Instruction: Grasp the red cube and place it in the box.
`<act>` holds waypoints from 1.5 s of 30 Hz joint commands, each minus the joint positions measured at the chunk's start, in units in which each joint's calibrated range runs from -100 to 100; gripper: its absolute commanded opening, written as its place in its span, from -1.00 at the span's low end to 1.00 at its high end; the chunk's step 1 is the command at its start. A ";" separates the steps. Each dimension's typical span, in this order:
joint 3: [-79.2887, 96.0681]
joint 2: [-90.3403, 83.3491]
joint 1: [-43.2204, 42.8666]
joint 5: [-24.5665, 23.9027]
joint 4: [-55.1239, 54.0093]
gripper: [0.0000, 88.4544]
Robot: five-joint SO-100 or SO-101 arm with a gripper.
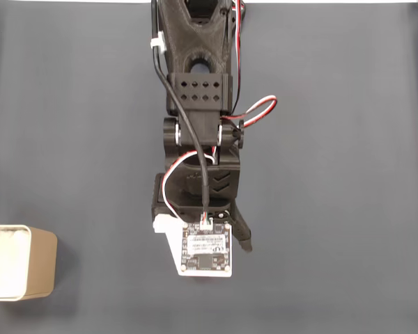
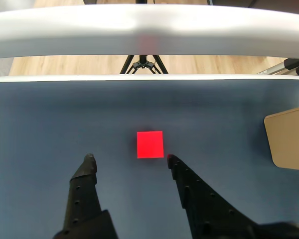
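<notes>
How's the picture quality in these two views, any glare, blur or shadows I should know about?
Wrist view: the white bar across the top is blurred, with a faint red smear; the red cube is sharp but so saturated it looks flat, and the open gripper is crisp. Fixed view: even, soft light on the dark mat, a mild shadow beside the box, whose interior is nearly washed out.
</notes>
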 commanded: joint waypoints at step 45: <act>-7.18 9.99 1.06 0.68 -5.85 -0.23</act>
